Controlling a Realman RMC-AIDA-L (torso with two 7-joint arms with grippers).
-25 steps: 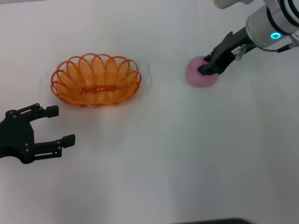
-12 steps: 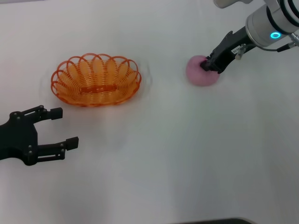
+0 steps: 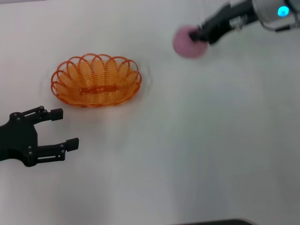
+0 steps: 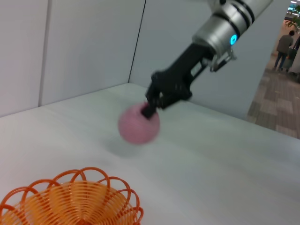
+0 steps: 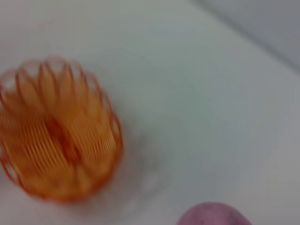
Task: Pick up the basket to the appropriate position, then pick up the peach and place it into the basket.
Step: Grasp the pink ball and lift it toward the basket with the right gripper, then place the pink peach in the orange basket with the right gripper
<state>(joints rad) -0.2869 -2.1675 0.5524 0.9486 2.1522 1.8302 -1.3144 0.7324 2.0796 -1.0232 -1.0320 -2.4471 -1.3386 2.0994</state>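
Note:
The orange basket (image 3: 96, 80) sits on the white table at the left; it also shows in the left wrist view (image 4: 70, 199) and the right wrist view (image 5: 56, 129). My right gripper (image 3: 197, 35) is shut on the pink peach (image 3: 187, 43) and holds it in the air, to the right of and beyond the basket. The peach also shows in the left wrist view (image 4: 138, 124) and the right wrist view (image 5: 213, 215). My left gripper (image 3: 58, 129) is open and empty, low over the table in front of the basket.
The white table (image 3: 187, 140) spreads flat around the basket. Pale wall panels (image 4: 93, 47) stand behind the table's far edge.
My right gripper has lifted the peach off the table and carried it left, toward the basket. The left gripper shifted slightly right early on, then stayed still. The basket has not moved.

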